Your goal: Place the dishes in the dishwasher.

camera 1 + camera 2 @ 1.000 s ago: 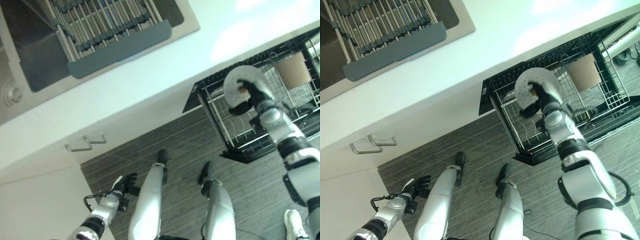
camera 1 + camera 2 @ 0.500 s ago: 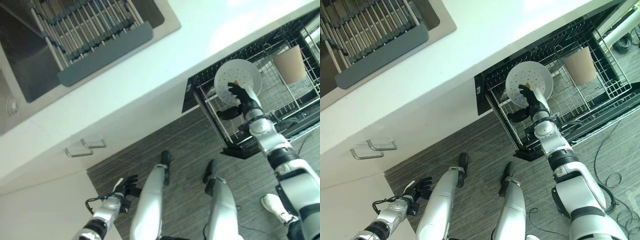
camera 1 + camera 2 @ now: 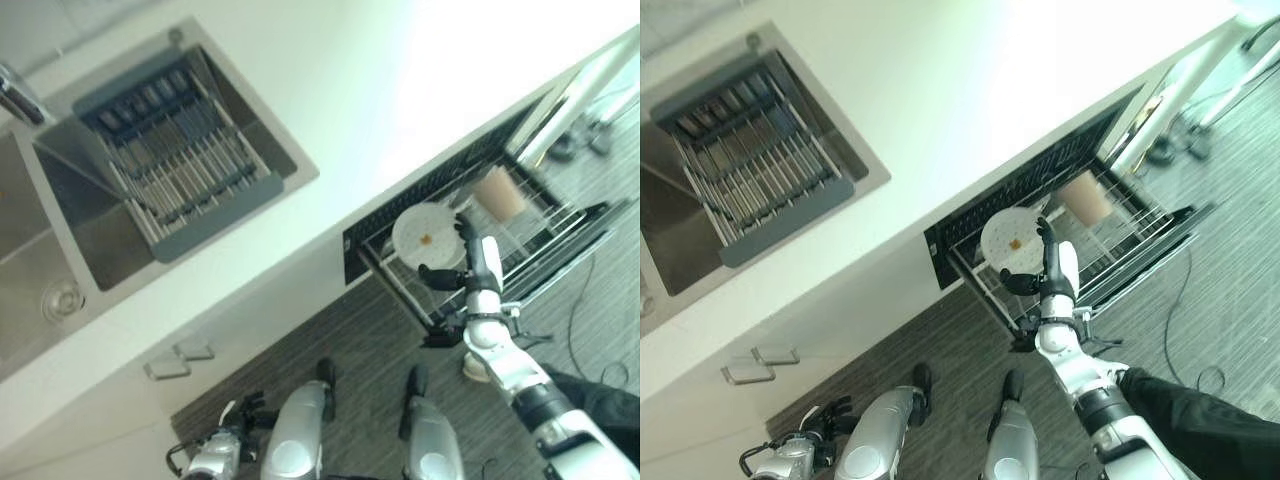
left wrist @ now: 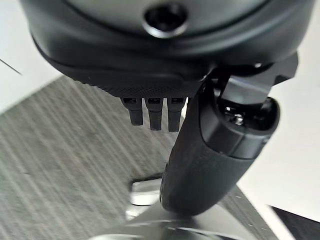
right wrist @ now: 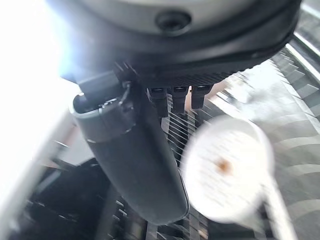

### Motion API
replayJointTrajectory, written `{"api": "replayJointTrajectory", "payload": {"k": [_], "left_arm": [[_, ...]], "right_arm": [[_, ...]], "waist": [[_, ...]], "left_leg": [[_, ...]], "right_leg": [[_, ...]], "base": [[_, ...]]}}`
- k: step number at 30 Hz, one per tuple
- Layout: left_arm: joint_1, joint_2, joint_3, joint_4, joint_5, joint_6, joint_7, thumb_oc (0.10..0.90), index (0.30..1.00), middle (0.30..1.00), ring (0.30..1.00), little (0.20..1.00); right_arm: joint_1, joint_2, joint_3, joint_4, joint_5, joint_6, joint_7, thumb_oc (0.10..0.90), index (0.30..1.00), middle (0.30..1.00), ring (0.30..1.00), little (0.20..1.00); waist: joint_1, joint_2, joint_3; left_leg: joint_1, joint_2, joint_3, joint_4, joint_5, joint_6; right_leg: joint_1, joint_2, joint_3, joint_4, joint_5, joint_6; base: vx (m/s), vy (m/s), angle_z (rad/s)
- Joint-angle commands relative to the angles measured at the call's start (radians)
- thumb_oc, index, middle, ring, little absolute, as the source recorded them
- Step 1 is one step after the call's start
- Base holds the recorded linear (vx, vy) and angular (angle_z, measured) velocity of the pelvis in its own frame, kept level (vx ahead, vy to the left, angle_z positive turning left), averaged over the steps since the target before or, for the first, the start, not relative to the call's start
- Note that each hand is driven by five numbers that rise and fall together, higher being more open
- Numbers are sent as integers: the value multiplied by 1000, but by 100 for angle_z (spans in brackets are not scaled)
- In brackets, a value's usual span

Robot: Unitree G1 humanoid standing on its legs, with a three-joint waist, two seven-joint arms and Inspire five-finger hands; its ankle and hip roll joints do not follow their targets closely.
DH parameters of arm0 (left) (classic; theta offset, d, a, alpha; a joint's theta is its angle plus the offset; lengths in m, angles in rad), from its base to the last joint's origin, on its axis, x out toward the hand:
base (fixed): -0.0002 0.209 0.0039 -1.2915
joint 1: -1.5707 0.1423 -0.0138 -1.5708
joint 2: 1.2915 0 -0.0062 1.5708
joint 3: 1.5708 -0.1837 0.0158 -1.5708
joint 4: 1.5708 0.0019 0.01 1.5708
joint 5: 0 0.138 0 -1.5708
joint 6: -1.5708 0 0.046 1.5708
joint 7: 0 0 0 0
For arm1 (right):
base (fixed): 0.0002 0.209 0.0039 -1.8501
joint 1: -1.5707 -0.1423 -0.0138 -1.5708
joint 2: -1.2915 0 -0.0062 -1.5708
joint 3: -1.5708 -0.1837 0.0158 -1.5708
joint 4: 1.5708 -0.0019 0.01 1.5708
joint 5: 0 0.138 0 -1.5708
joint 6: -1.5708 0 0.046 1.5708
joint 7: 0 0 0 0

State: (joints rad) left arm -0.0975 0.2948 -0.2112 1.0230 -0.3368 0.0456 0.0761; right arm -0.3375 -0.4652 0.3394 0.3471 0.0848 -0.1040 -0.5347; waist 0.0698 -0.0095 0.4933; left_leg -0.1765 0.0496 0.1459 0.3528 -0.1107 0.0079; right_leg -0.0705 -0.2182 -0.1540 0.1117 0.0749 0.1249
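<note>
Since the picture of 1 s ago the camera has swung, so the whole scene sits differently in the head views. Against the rack, though, the right hand no longer curls round the white plate. The plate now lies face up at the left end of the pulled-out dishwasher rack, with nothing gripping it. The hand hangs just beside it. In the right wrist view its fingers run out straight and relaxed, holding nothing, with the plate showing past them. A small brownish spot marks the middle of the plate.

Further back in the same rack sits a tan cup, well apart from the plate. The rack juts out from under the white table, and a sink with a grey drying rack lies on the table's far side. No other dish shows on that drying rack.

The left hand hangs low by the floor. Its wrist view shows the fingers loose around nothing.

By the look of it this plate is placed, and the sensible next move is to draw the right hand clear without knocking the plate.
</note>
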Motion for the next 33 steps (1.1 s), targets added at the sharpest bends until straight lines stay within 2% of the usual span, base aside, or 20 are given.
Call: {"api": "replayJointTrajectory", "payload": {"k": [1,2,5,7,8,12,17,19,27,30,33], "left_arm": [[58,-36,-13,22,60,18,-17,800,900,900,900,900],[73,-44,3,50,77,25,-21,800,900,900,900,900],[78,-51,24,85,82,30,-34,800,900,900,900,900],[85,-58,40,98,84,34,-48,800,900,900,900,900],[96,-67,54,104,80,29,-60,800,900,900,900,900],[124,-85,70,87,71,35,-62,800,900,900,900,900],[150,-108,95,102,47,61,-61,800,900,900,900,900],[150,-111,96,113,51,56,-67,800,900,900,900,900],[141,-111,74,130,50,88,-59,800,900,900,900,900],[142,-105,62,128,75,56,-67,800,900,900,900,900],[148,-103,58,119,50,57,-78,800,900,900,900,900]], "right_arm": [[-67,-59,-112,-120,-112,-169,-103,800,900,900,900,900],[-42,-68,-129,-165,-125,-189,-116,800,900,900,900,900],[-10,-76,-147,-225,-92,-243,-82,800,900,900,900,900],[29,-78,-161,-270,-45,-282,-30,800,900,900,900,900],[69,-76,-171,-310,0,-319,32,800,900,900,900,900],[135,-60,-190,-364,132,-358,156,800,900,900,900,900],[208,-17,-198,-374,188,-412,232,800,900,900,900,900],[220,-13,-193,-372,182,-434,245,800,900,900,900,900],[216,-29,-152,-413,200,-458,257,800,900,900,900,900],[207,-35,-137,-433,195,-468,252,800,900,900,900,900],[205,-43,-134,-450,205,-470,232,800,900,900,900,900]], "waist": [[0,10,-103],[-5,9,-138],[-12,8,-183],[-21,4,-204],[-29,0,-217],[-40,-6,-226],[-52,-11,-239],[-56,-12,-245],[-52,-9,-264],[-43,-5,-266],[-35,-4,-269]], "left_leg": [[22,33,-68,-53,-62,-18],[37,44,-62,-53,-72,-26],[33,57,-55,-53,-72,-38],[46,56,-51,-53,-78,-40],[57,56,-44,-53,-85,-39],[70,60,-39,-53,-96,-41],[90,63,-36,-53,-110,-40],[93,64,-37,-53,-114,-40],[100,65,-41,-53,-123,-46],[99,67,-42,-53,-123,-47],[100,68,-42,-53,-124,-48]], "right_leg": [[-35,1,-4,188,-210,2],[-16,-3,-9,188,-219,9],[-11,-5,-13,188,-225,14],[-8,-10,-9,188,-226,18],[-8,-11,-3,188,-228,21],[-17,-11,13,188,-231,24],[-10,-11,18,188,-235,27],[-7,-11,16,188,-238,27],[2,-17,0,188,-250,28],[4,-24,-12,188,-251,29],[8,-30,-23,188,-252,31]], "base": [[109,6,5],[76,12,-5],[71,26,-9],[93,36,-3],[72,28,-6],[-14,6,-10],[7,-17,-10],[21,-30,-5],[11,-12,5],[-6,-11,11],[3,-14,12]]}}
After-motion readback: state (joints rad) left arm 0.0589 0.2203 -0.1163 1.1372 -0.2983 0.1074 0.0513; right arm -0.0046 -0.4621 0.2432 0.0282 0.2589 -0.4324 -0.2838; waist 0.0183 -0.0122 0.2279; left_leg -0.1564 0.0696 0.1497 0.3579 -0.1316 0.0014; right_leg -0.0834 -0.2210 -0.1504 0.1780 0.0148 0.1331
